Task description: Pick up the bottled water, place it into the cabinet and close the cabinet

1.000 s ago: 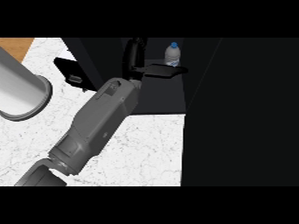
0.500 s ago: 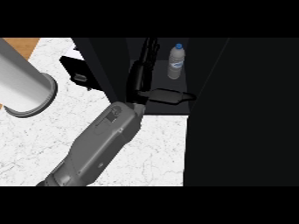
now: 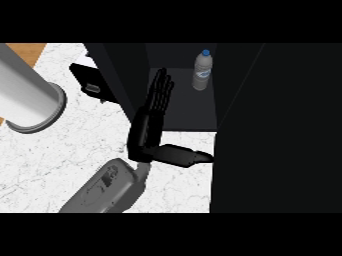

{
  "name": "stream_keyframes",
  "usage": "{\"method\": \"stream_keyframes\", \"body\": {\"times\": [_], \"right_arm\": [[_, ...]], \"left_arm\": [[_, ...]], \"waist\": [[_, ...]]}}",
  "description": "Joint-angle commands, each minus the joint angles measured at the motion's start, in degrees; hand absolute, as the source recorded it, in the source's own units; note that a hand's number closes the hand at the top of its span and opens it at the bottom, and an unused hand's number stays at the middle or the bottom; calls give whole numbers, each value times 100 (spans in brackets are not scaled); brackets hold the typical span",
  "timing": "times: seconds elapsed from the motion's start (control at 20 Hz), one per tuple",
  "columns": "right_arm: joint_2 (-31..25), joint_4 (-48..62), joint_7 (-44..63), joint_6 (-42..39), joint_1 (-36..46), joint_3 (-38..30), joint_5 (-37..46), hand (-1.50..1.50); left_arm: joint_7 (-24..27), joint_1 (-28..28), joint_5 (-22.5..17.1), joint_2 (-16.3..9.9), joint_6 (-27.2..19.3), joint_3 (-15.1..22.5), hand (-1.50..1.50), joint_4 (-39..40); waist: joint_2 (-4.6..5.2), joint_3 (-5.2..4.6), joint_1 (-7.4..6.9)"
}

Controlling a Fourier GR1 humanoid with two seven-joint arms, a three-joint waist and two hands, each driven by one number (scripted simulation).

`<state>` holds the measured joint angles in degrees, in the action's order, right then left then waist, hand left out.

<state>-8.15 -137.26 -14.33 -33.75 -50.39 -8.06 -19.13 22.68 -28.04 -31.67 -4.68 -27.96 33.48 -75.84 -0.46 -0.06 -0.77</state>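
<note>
The clear plastic water bottle with a blue cap (image 3: 201, 69) stands upright inside the dark cabinet (image 3: 189, 107), at the back of its open compartment, with nothing holding it. In front of the bottle and apart from it, the black left hand (image 3: 150, 125) is released: its straight fingers point into the compartment and its thumb juts sideways at the cabinet's front edge. A large grey cylinder (image 3: 19, 95) stands on the white marble counter (image 3: 70, 150), well to the left of the cabinet.
</note>
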Motion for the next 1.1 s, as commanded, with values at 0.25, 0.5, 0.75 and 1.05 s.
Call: {"method": "stream_keyframes", "body": {"times": [0.25, 0.5, 0.75, 1.05], "right_arm": [[-740, -894, 631, -602, -18, 537, 79, 150], [-677, -1189, 1164, -470, 57, 1547, 636, 150], [-687, -1535, 1408, -447, -160, 2295, 922, 150], [-543, -1544, 1703, -228, 301, 3138, 1496, 150]], "left_arm": [[-187, 1431, 127, -734, -116, 287, -150, -1762], [-23, 2121, 68, -1118, 167, 294, -150, -2238], [244, 2860, 204, -1494, 94, 262, -150, -2789], [188, 3144, -184, -1905, 465, -224, -150, -3113]], "waist": [[0, -1, -42], [32, -10, -31], [3, -20, -1], [7, -33, 27]]}}
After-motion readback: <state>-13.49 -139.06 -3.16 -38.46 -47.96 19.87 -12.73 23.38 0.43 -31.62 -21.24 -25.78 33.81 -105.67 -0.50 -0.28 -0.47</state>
